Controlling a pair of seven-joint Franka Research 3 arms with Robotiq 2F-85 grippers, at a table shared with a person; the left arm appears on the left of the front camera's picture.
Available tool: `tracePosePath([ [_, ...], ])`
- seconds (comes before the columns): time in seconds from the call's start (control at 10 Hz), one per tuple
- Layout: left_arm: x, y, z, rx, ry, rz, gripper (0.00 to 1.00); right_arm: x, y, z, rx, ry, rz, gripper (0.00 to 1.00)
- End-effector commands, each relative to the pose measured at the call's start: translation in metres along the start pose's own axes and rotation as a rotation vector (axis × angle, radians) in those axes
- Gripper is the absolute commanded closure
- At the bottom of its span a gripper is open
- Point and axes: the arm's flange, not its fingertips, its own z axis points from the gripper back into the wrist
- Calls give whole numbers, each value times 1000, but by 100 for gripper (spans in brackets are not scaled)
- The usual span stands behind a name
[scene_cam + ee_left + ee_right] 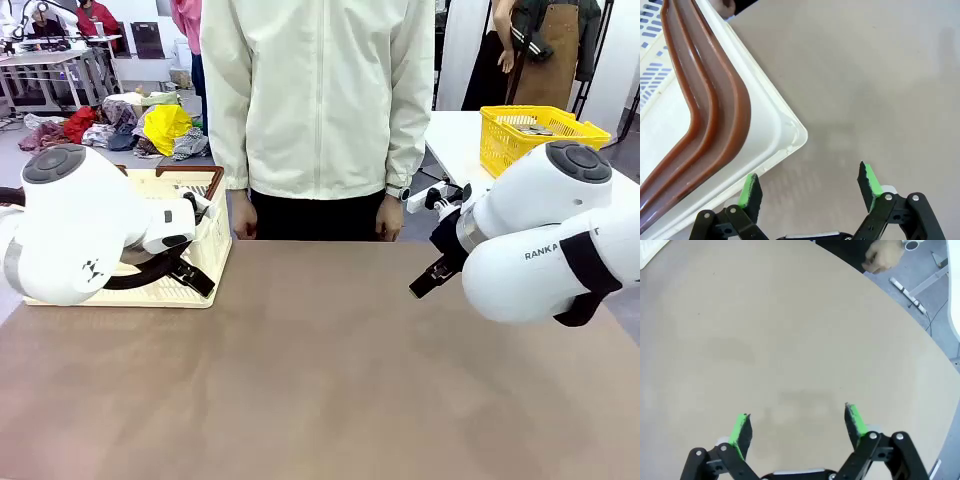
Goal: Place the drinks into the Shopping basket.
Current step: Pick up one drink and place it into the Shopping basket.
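The Shopping basket, cream-white with dark brown handles, stands at the table's far left, partly behind my left arm. In the left wrist view its near corner and folded brown handles lie just left of my left gripper, which is open with nothing between its green pads. My right gripper is open over bare tabletop; in the front view it hangs at the right. The drinks are out of view.
A person in a white jacket stands at the far edge, one hand near the basket and the other at the table's rim. A yellow basket sits on another table behind. The brown table is bare in the middle.
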Motion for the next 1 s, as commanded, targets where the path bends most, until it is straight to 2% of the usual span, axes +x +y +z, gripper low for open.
tracePosePath([
  [0.0, 3, -2, 2, 2, -8, 4, 0, 0, 0, 0, 0, -1, 0, 0],
  [0.9, 3, -2, 2, 2, -8, 4, 0, 0, 0, 0, 0, -1, 0, 0],
])
